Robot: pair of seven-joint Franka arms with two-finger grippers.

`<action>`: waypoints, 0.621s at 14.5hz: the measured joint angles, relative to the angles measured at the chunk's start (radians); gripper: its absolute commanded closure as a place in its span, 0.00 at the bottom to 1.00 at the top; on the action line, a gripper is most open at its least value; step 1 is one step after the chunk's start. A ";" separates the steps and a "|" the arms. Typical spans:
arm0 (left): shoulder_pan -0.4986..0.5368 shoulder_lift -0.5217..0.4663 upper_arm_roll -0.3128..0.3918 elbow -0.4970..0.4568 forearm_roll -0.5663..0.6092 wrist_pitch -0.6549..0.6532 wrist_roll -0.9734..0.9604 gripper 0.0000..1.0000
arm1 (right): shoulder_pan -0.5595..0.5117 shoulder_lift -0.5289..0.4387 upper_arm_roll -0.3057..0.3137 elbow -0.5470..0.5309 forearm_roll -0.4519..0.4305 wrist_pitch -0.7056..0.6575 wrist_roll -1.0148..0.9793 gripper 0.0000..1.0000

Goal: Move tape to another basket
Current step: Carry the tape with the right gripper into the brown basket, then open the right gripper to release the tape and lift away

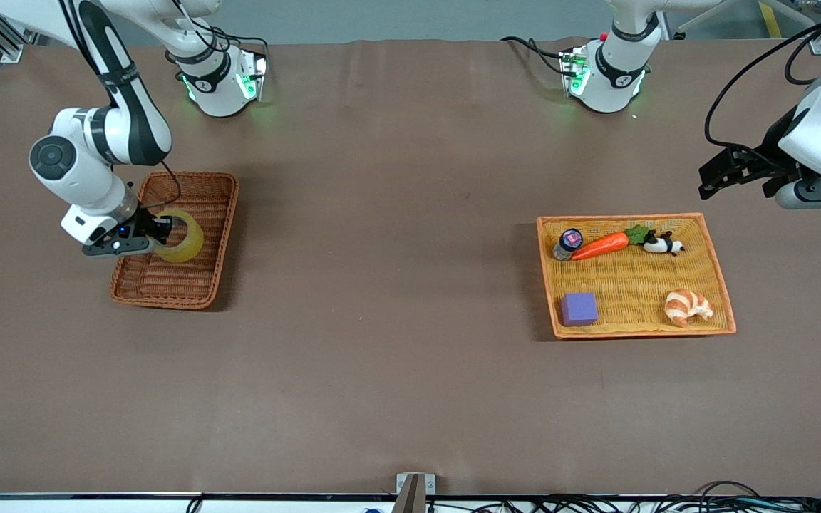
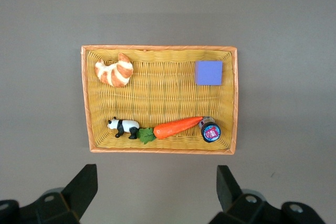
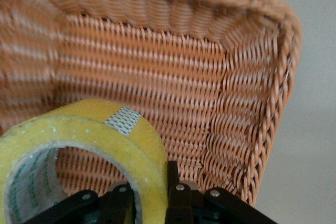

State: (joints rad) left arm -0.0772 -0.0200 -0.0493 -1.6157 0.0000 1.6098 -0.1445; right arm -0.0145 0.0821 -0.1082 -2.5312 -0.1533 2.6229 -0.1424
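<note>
Holding: the tape (image 1: 181, 241) is pinched by its wall in the right gripper (image 1: 161, 231), one finger inside the ring and one outside (the right wrist view shows this best), hanging over the basket (image 1: 200, 187).
Tape position: over the middle of the dark woven tray, seemingly just above its floor; I cannot tell whether it touches the weave.
Step in hand: by my reading, setting the roll down inside this tray.
Doing it well: lower until the roll bears on the weave, keep it away from the rim, then part the fingers and lift straight up so the inner finger clears the core without dragging it.
Left gripper (image 1: 731, 171): waits with fingers spread apart, over bare table beside the orange basket (image 1: 720, 274).
Orange basket contents: carrot (image 1: 601, 245), panda (image 1: 662, 244), small jar (image 1: 568, 244), purple block (image 1: 579, 308), croissant (image 1: 688, 306).
</note>
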 measured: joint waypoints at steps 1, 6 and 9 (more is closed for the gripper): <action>0.000 0.000 0.000 0.000 0.000 0.000 0.000 0.00 | 0.000 0.002 -0.011 -0.015 0.000 0.015 -0.007 0.96; 0.000 0.002 0.000 0.000 0.000 0.001 0.000 0.00 | 0.000 0.071 -0.018 -0.034 0.000 0.109 -0.011 0.65; 0.000 0.002 0.000 0.000 0.000 0.001 0.000 0.00 | 0.000 0.094 -0.018 -0.032 0.000 0.123 -0.011 0.00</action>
State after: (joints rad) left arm -0.0771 -0.0179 -0.0493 -1.6157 0.0002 1.6107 -0.1445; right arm -0.0141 0.1759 -0.1260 -2.5628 -0.1532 2.7455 -0.1530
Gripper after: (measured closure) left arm 0.000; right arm 0.634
